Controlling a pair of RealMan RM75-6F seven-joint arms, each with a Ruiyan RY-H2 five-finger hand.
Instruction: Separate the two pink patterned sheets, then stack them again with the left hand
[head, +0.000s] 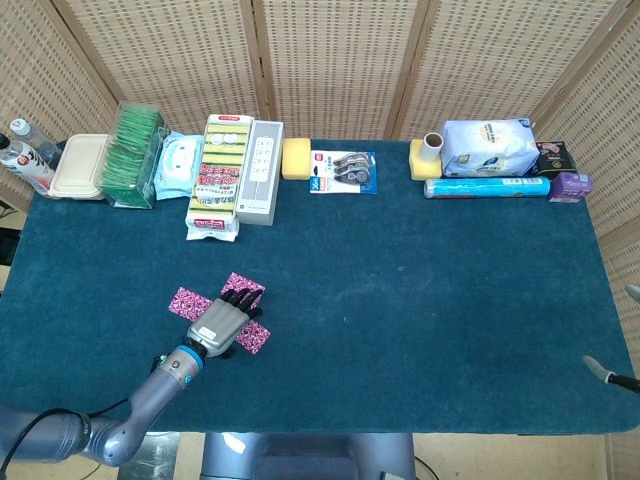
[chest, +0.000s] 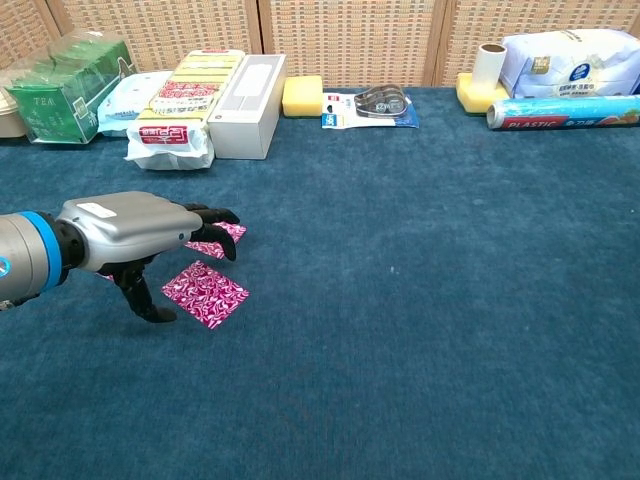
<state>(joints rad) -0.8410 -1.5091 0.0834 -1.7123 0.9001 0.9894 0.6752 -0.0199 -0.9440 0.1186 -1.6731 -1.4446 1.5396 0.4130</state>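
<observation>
Hovering low over the blue tablecloth (head: 400, 300), my left hand (head: 222, 322) is spread and holds nothing, fingers (chest: 215, 215) reaching over the sheets. One pink patterned sheet (chest: 205, 293) lies flat at my 4 o'clock, just beside the thumb; another (head: 243, 285) peeks out at 12 o'clock, a third (head: 189, 303) at 10.
</observation>
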